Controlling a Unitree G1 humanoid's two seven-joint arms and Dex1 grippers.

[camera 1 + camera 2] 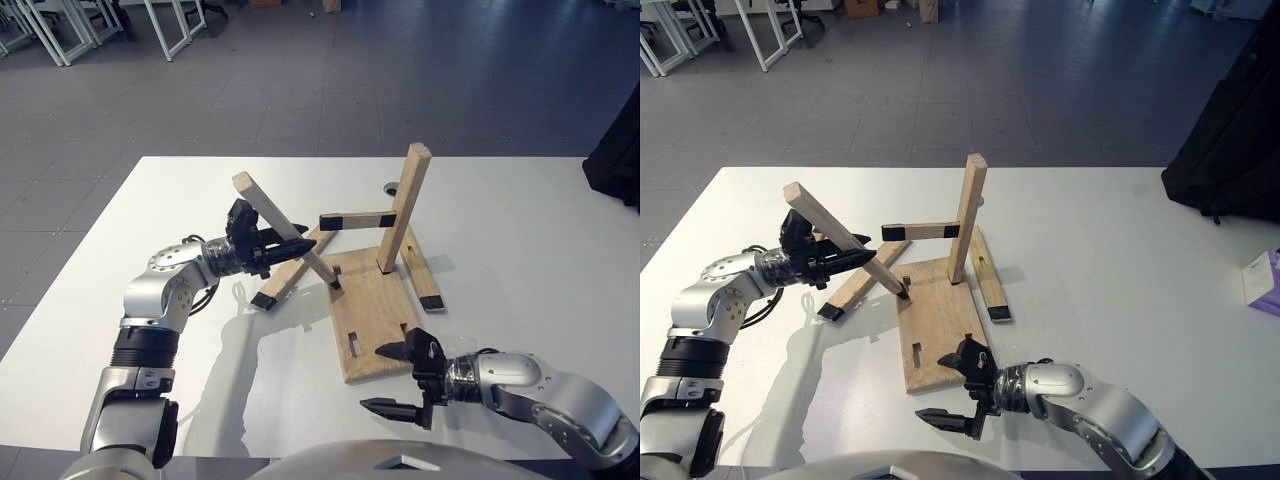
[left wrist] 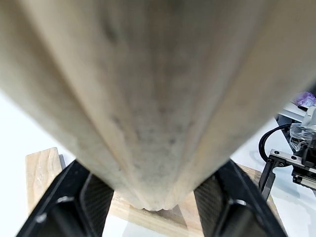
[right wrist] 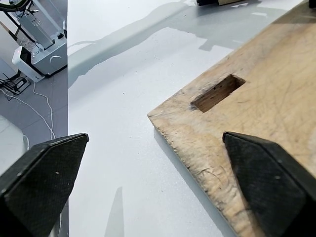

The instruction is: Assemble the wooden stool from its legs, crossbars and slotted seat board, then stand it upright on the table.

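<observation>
The slotted seat board (image 1: 372,300) lies flat on the white table (image 1: 520,250). One leg (image 1: 405,205) stands upright in it, and a black-tipped crossbar (image 1: 357,220) sticks out sideways from that leg. My left gripper (image 1: 290,243) is shut on a tilted leg (image 1: 262,198), whose lower end rests at a slot near the board's left edge. That leg (image 2: 158,98) sits between the black fingers (image 2: 81,197). Two more legs lie flat, one (image 1: 283,278) left of the board and one (image 1: 424,275) on its right. My right gripper (image 1: 385,378) is open at the board's near corner (image 3: 222,123), beside a slot (image 3: 217,92).
A black bag (image 1: 1230,150) stands on the table's back right part, and a purple and white item (image 1: 1265,282) lies at the far right. A round cable hole (image 1: 390,186) is behind the upright leg. Metal table frames (image 1: 60,30) stand on the grey floor.
</observation>
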